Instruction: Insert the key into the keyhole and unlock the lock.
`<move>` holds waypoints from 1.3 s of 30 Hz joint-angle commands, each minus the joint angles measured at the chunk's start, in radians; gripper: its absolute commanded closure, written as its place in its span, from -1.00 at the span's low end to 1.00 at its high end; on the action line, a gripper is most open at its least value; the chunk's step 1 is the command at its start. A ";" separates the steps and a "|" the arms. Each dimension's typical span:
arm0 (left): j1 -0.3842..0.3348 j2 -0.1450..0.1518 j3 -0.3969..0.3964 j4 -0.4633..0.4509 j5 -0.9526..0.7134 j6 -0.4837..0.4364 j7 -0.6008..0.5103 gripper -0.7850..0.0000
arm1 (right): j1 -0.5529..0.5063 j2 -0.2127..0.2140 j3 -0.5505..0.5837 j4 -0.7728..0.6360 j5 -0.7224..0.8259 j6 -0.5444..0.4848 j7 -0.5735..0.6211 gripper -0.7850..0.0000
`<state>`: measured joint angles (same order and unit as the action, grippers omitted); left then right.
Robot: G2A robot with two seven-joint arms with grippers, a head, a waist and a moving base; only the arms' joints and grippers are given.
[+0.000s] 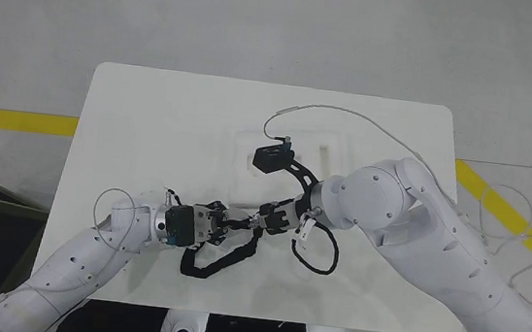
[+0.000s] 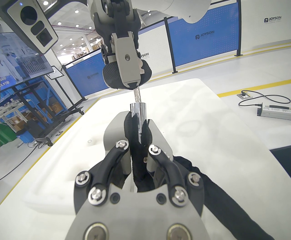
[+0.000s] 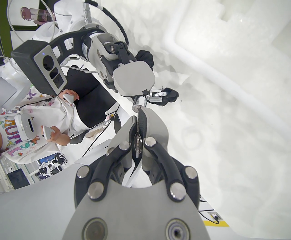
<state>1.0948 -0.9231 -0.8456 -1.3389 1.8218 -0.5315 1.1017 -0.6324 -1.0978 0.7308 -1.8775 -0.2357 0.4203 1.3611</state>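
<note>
Though the chrome lock [image 2: 138, 111] looked slick, the left tool [image 2: 137, 121] clamped it; the right tool [image 3: 139, 116] pinched the thin key [image 3: 138, 142].

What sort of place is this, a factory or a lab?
Probably an industrial test hall: blue partition panels fence off the area, yellow lines mark the floor, and a large screen stands alongside.
</note>
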 commanded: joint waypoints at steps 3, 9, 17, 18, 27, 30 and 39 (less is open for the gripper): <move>0.000 -0.001 -0.001 0.001 0.000 -0.003 0.000 1.00 | 0.002 -0.002 -0.004 -0.001 -0.002 0.001 -0.002 1.00; 0.002 -0.003 -0.002 0.004 -0.007 -0.008 0.002 1.00 | 0.007 -0.005 -0.012 0.003 -0.004 0.001 -0.005 1.00; 0.002 -0.006 -0.004 0.007 -0.011 -0.015 0.003 1.00 | 0.010 -0.008 -0.015 0.004 -0.004 0.003 -0.011 1.00; 0.002 -0.006 -0.005 0.007 -0.011 -0.015 0.003 1.00 | 0.010 -0.008 -0.016 0.004 -0.004 0.001 -0.012 1.00; 0.005 -0.008 -0.008 0.006 -0.017 -0.024 0.001 1.00 | 0.016 -0.014 -0.028 0.000 -0.010 0.003 -0.015 1.00; 0.005 -0.009 -0.009 0.005 -0.017 -0.025 0.001 1.00 | 0.020 -0.016 -0.033 0.001 -0.013 0.004 -0.015 1.00; 0.007 -0.010 -0.013 0.001 -0.015 -0.033 -0.007 1.00 | 0.031 -0.023 -0.052 -0.001 -0.041 0.028 -0.018 1.00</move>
<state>1.1019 -0.9331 -0.8576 -1.3373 1.8065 -0.5641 1.0963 -0.6026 -1.1199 0.6797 -1.8777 -0.2726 0.4444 1.3436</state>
